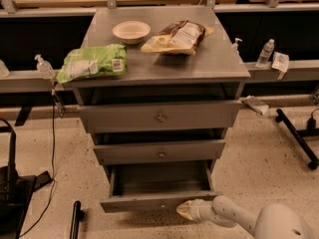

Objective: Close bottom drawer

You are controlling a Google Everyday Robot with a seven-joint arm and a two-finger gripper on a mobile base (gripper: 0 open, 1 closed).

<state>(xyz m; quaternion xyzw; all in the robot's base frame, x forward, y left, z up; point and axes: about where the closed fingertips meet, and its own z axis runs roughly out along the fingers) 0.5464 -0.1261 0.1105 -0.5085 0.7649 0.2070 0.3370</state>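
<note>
Bottom drawer hangs open, gripper (fingers together) at its front's right end, arm stretched low

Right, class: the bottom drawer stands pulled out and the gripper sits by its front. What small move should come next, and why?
Probably a short push toward the cabinet. The bottom drawer is open, its box exposed, and the gripper sits low at the front panel's right part.

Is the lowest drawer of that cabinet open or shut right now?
Open. The bottom drawer is pulled well out, its grey box exposed. The gripper sits by the right end of its front panel.
</note>
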